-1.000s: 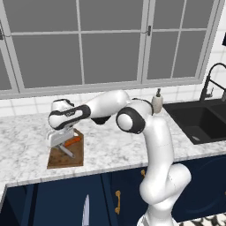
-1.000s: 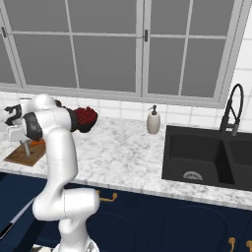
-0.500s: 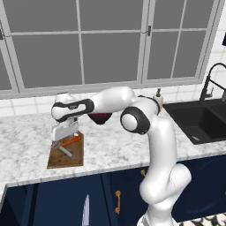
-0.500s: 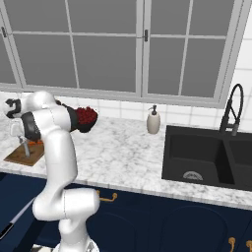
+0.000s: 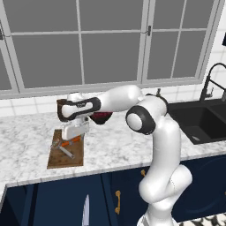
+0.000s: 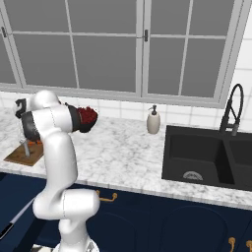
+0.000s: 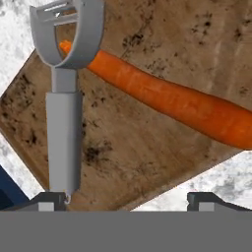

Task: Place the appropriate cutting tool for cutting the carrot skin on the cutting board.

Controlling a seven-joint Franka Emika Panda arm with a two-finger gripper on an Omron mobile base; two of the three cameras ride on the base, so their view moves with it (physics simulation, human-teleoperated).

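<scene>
The grey Y-shaped peeler (image 7: 64, 133) lies flat on the brown cutting board (image 7: 142, 162), its forked head over the tip of the orange carrot (image 7: 167, 96). My gripper (image 7: 128, 199) is open just above the board, and the peeler's handle end sits beside the left fingertip (image 7: 49, 199), free of both pads. From the left base camera, the gripper (image 5: 74, 133) hovers over the far end of the board (image 5: 55, 161), with the peeler (image 5: 66, 151) and carrot (image 5: 70, 143) below it. In the right base view my arm hides only the right part of the board (image 6: 15, 157).
A black-handled knife (image 5: 86, 209) lies in the open blue drawer below the counter edge. A bowl of dark red fruit (image 6: 87, 117) stands behind the arm. A soap dispenser (image 6: 153, 120), black sink (image 6: 206, 157) and faucet (image 6: 231, 106) are to the right.
My hand has lifted a little and shifted right over the board. The peeler stays lying on the board beside the carrot.
</scene>
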